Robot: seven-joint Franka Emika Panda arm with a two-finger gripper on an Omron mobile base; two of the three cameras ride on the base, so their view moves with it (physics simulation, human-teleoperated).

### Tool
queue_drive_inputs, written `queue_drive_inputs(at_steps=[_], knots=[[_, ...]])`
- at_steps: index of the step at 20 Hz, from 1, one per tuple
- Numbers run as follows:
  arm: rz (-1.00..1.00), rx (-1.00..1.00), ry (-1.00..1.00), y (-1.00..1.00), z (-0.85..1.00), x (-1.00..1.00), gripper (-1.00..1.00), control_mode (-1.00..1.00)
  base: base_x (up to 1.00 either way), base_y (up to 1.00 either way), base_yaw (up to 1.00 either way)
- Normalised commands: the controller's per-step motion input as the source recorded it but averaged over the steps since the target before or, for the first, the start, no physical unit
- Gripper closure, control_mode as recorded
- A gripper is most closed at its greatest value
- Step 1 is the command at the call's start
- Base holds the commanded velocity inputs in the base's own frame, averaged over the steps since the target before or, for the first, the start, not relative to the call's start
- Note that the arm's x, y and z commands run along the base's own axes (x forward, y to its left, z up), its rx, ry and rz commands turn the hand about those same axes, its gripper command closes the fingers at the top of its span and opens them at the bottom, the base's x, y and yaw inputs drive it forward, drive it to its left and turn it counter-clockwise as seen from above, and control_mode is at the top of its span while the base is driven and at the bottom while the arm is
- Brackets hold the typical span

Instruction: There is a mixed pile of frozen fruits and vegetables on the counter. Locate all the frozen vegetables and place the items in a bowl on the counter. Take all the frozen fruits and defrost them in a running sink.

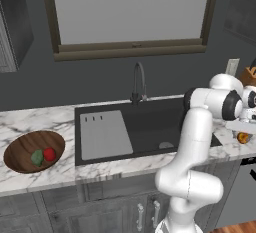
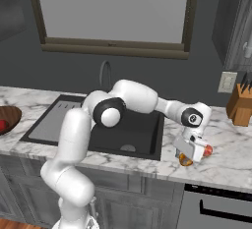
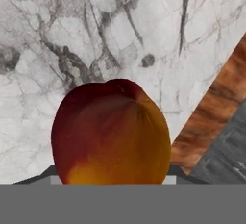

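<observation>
My gripper hangs low over the white marble counter right of the black sink. It is shut on a small round orange fruit with a red blush, whose sides touch both fingers; the same fruit peeks out under the hand. Its pinkish-red side shows just right of the hand. Far left, the wide brown wooden bowl holds a dark green lump and a bright red round item.
A dark curved faucet stands behind the sink, and a pale ribbed panel covers the basin's left part. A wooden knife block stands at the back right. The counter's front edge runs close beneath the held fruit.
</observation>
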Motion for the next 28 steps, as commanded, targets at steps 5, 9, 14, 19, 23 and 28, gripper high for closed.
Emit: queue_drive_inputs(at_steps=[5,9,14,19,23,28], knots=[[0.02,0.02,-0.11,-0.13,-0.13,0.07,1.0,-1.0,0.0,0.0,0.0],[0.01,0.01,-0.06,-0.08,-0.05,0.04,1.0,-1.0,0.0,0.0,0.0],[0.0,-0.09,-0.01,0.2,0.3,-0.14,1.0,-1.0,0.0,0.0,0.0],[0.04,-0.12,-0.04,0.39,0.27,-0.18,1.0,-1.0,0.0,0.0,0.0],[0.09,-0.05,0.0,0.48,0.0,0.01,1.0,-1.0,0.0,0.0,0.0],[0.09,-0.04,0.0,0.47,0.01,0.08,1.0,-1.0,0.0,0.0,0.0]])
